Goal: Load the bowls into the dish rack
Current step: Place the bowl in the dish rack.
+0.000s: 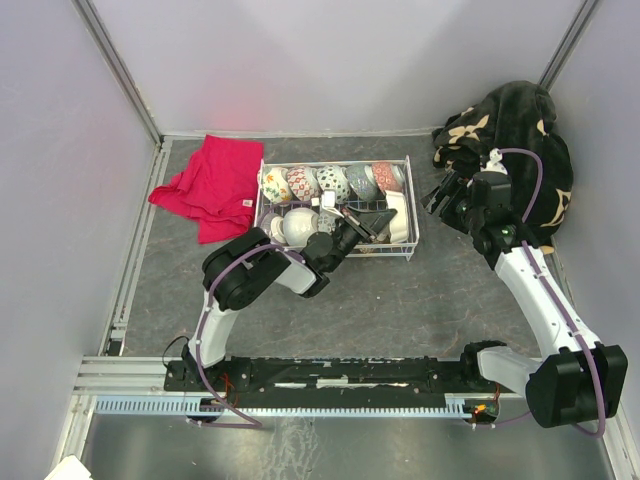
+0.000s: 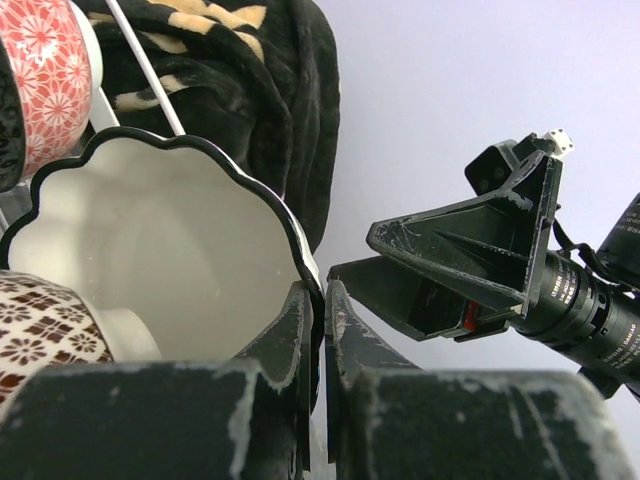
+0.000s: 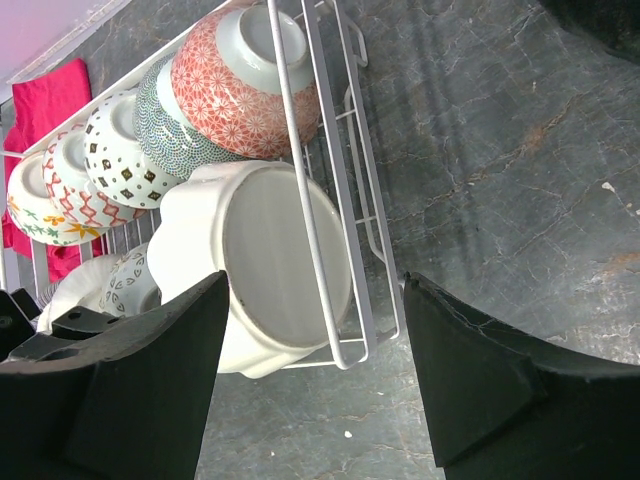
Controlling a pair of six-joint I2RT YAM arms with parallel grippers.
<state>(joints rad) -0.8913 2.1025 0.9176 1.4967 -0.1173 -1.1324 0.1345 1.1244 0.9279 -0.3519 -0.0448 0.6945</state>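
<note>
The left gripper [image 2: 322, 300] is clamped tight on the black-edged rim of a white scalloped bowl [image 2: 160, 250]. This bowl sits at the right end of the dish rack [image 1: 412, 215], apparently tipped on its side. The rack stands mid-table, with a row of patterned bowls [image 1: 330, 182] leaning along its far side. Just right of the rack, the right gripper [image 1: 442, 197] hangs with its fingers apart, holding nothing. A red cloth [image 1: 210, 185] lies left of the rack. A black blanket [image 1: 520, 125] is heaped in the far right corner.
</note>
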